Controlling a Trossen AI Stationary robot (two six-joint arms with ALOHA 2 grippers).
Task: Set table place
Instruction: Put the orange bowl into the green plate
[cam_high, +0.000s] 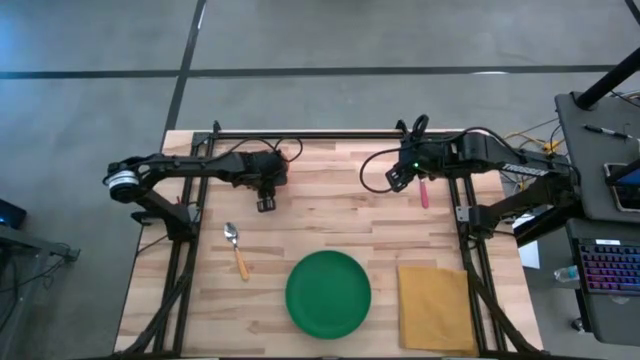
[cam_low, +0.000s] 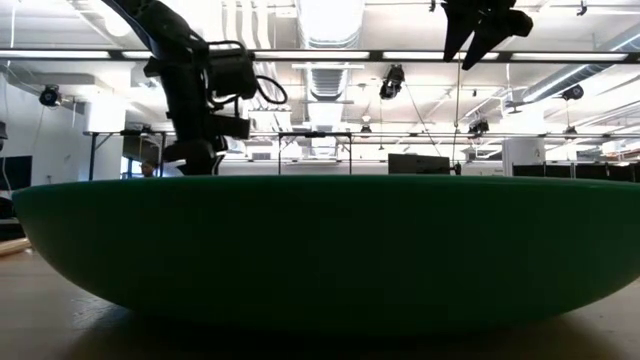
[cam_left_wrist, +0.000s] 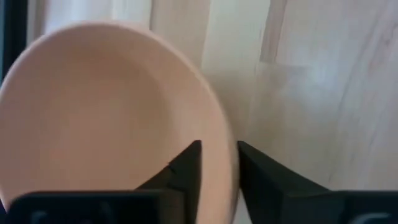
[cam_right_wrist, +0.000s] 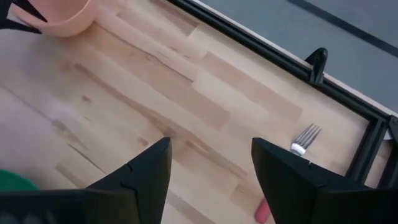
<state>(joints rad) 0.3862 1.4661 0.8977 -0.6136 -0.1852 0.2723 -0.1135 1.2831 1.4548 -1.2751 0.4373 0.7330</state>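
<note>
- Partly set, judging by layout: green plate (cam_high: 328, 293) at the table's (cam_high: 330, 190) near edge, mustard napkin (cam_high: 434, 307) just right of the plate, spoon (cam_high: 237, 250) left of it.
- Left to place: peach bowl (cam_left_wrist: 106, 118) and red-handled fork (cam_high: 424, 190), both behind the plate.
- Left gripper (cam_left_wrist: 217, 174) is narrow, closing on the bowl's rim.
- Right gripper (cam_right_wrist: 208, 174) is partly open, empty, near the fork.

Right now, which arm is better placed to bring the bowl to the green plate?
Left. The left gripper is already closing on the rim of the peach bowl, raised behind the green plate. The right gripper is open and empty above the table, near the red-handled fork.
</note>
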